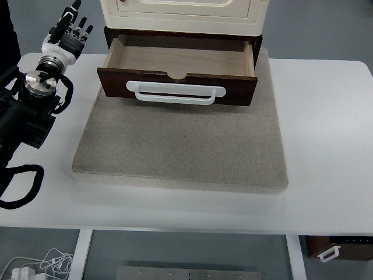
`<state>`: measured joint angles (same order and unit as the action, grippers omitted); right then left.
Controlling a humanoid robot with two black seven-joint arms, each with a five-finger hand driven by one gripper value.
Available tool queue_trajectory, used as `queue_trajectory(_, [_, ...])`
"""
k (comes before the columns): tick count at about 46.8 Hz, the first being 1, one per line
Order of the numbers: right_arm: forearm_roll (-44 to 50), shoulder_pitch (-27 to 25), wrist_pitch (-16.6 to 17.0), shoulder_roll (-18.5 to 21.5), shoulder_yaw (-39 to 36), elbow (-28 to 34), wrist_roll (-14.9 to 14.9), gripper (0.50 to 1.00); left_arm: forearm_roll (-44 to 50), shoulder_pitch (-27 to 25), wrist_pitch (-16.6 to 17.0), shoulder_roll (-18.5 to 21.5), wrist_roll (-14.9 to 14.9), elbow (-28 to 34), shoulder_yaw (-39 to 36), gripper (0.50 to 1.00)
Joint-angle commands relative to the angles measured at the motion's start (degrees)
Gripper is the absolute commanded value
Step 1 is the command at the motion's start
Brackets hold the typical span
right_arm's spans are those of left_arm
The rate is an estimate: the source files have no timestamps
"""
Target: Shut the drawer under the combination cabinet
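A cream cabinet (183, 14) stands at the back of a grey mat (180, 146). Under it a dark brown drawer (178, 84) is pulled out toward me, empty inside, with a white handle (179, 94) across its front panel. My left hand (69, 29) is raised at the far left, beyond the mat's left edge and level with the drawer's back. Its fingers are spread and point up and away, holding nothing. It is well apart from the drawer. My right arm does not show.
The mat lies on a white table (326, 128). Black cables (20, 186) loop at the left edge. Below the table at the bottom right a small brown piece with a white handle (329, 252) shows.
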<state>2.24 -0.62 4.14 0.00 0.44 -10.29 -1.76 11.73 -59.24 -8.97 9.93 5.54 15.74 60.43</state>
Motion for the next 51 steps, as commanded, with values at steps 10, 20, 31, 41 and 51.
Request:
queue_trajectory(10, [0.0,0.0,0.0,0.0,0.0,0.0,0.0,0.952,0.0,0.1,0.0,0.0,0.0,-0.1,0.0,0.996])
queue_trajectory(20, [0.0,0.0,0.0,0.0,0.0,0.0,0.0,0.952,0.1,-0.3,0.0,0.7,0.0,-0.4,0.0,0.996])
queue_trajectory(31, [0.0,0.0,0.0,0.0,0.0,0.0,0.0,0.952,0.1,-0.7,0.0,1.7,-0.1,-0.4,0.0,0.996])
queue_trajectory(41, [0.0,0.0,0.0,0.0,0.0,0.0,0.0,0.952,-0.4,-0.9,-2.0,2.0,-0.4,-0.2,-1.0,0.999])
queue_trajectory(51, [0.0,0.0,0.0,0.0,0.0,0.0,0.0,0.952,-0.6,-2.3,-2.1,2.5,-0.3,-0.1,-1.3,0.996])
